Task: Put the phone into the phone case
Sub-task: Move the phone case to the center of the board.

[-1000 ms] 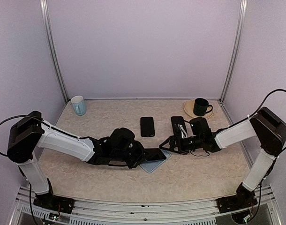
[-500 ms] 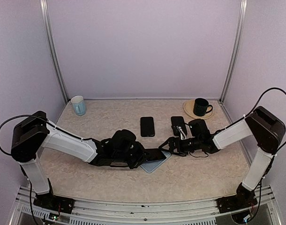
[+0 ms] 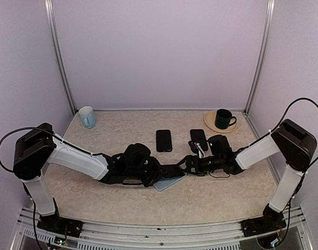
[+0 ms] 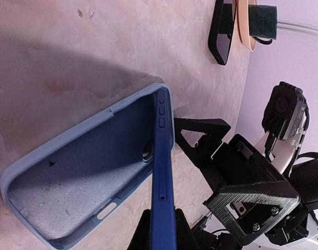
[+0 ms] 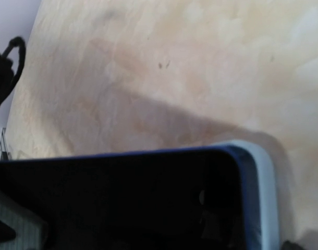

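Two claws matter here: with your left gripper (image 3: 167, 170) clenched on the phone (image 4: 163, 182), tilt its edge into the case (image 4: 70, 177) while your wide-open right gripper (image 3: 189, 164) braces the rim.

A light blue case (image 4: 70, 177) lies on the tan table (image 4: 70, 47) with its hollow side up. A dark blue phone (image 4: 163, 172) sits on its thin edge along the right side of the case. The left gripper (image 4: 161, 237) pinches it low in the view. Just right of the case is the black right gripper (image 4: 221, 161), with its jaws spread wide. Well past the case, up top, lie a black phone (image 4: 224, 31) and a dark green cup (image 4: 262, 21) on a tan plate (image 4: 242, 26).
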`<state>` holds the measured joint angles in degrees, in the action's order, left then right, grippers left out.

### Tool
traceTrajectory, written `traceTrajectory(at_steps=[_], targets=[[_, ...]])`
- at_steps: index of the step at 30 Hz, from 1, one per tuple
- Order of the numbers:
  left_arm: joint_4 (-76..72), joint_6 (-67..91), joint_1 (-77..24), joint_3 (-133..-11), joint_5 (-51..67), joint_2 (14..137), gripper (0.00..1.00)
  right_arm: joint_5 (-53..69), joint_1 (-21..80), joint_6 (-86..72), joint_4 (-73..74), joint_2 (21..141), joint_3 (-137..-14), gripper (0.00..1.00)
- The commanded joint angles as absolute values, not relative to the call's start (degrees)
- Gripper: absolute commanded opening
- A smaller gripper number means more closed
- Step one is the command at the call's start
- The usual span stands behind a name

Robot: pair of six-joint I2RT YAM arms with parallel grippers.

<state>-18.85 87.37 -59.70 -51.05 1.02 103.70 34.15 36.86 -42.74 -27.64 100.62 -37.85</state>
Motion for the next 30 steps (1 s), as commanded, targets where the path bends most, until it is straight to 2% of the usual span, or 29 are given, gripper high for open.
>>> traceTrajectory(at_steps=[1, 30], targets=[[-23.0, 87.7, -59.3, -50.5, 2.5, 104.7, 0.00, 37.4, 40.2, -44.6, -30.3, 100.0, -36.6, 1.00], [-33.7, 87.5, -57.9, -38.5, 9.3, 106.6, 0.00, 36.4, 44.1, -47.0, -33.2, 98.4, -34.0, 1.00]])
